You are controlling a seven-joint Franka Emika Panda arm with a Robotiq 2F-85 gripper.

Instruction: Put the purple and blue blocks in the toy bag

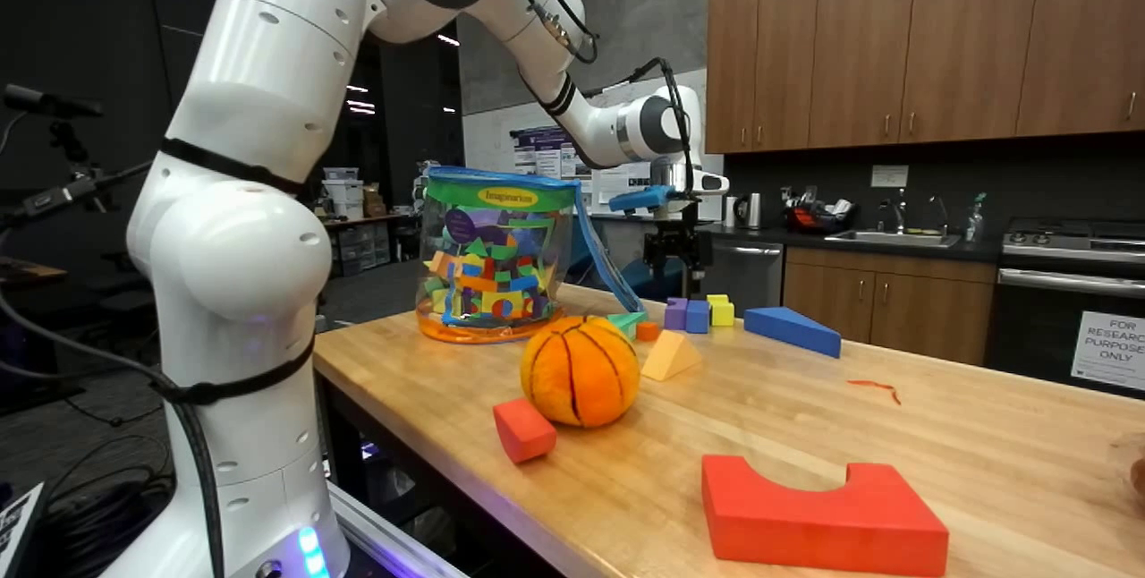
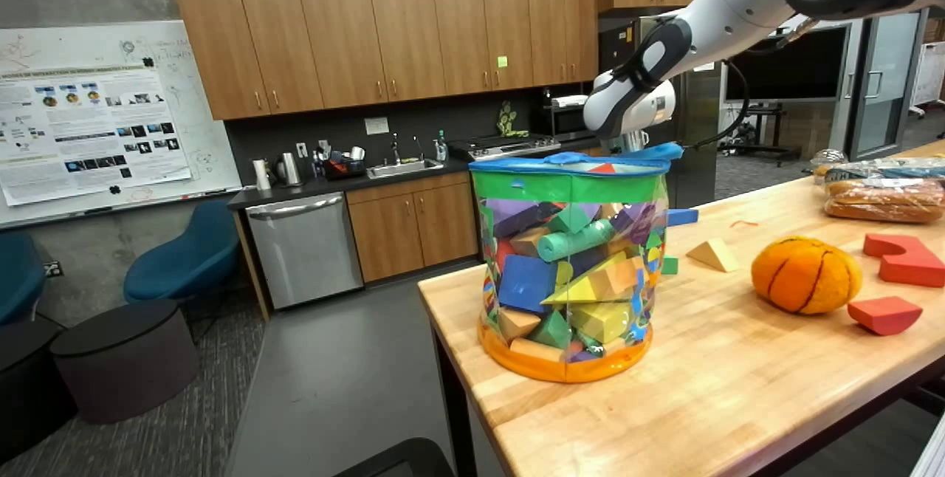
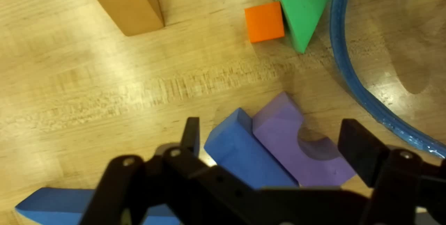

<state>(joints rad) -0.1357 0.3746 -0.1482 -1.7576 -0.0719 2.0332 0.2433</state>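
My gripper [image 3: 270,135] is wide and holds nothing, above the blue block [image 3: 244,153] and purple block [image 3: 284,141], side by side on the table [image 3: 104,145]; they sit askew to me, so closing could twist them apart. Farther off, the see-through bag [image 2: 568,187] looks crammed with coloured blocks [image 2: 527,282], so additions might tumble out.

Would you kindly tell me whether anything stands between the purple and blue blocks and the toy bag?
Yes: a blue band slopes down from the top of the toy bag toward the table, between it and the purple block and blue block. Lifting them over it seems wise.
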